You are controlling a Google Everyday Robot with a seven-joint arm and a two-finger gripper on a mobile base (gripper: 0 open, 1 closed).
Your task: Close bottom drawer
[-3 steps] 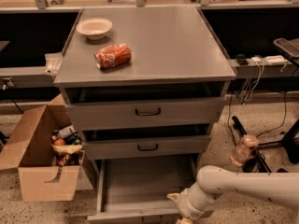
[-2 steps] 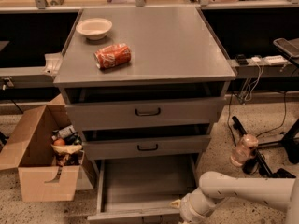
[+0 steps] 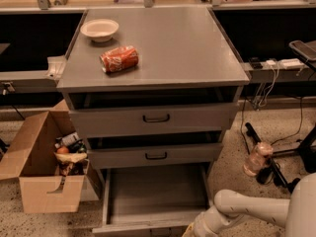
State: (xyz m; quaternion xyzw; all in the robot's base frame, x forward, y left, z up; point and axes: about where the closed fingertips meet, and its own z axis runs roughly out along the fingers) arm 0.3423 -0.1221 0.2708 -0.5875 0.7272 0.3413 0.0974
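In the camera view, the wide grey bottom drawer (image 3: pixel 157 191) of the grey metal cabinet (image 3: pixel 232 83) stands pulled far out toward the near side, its plain tray bare and its flat front (image 3: pixel 140 229) right at the lower edge of the picture. The robot's white arm (image 3: pixel 247 209) comes in from the near right. Its gripper (image 3: pixel 190 230) sits low at the right end of that front, mostly cut off, so whether it is open or closed cannot be told.

The job now looks like a straight push. Contact belongs flat on the front and nearer the middle than the corner, driving directly toward the far side so the tray does not skew on its runners. A steady pace is best, stopping once the front sits flush below the middle drawer (image 3: pixel 156 155).

That drawer and the taller top drawer (image 3: pixel 156 117) above both show dark gaps along their upper edges. The bottom drawer's own handle is only partly visible here. A brown cardboard box (image 3: pixel 47 191) sits on the floor just left, seemingly outside the drawer's path.
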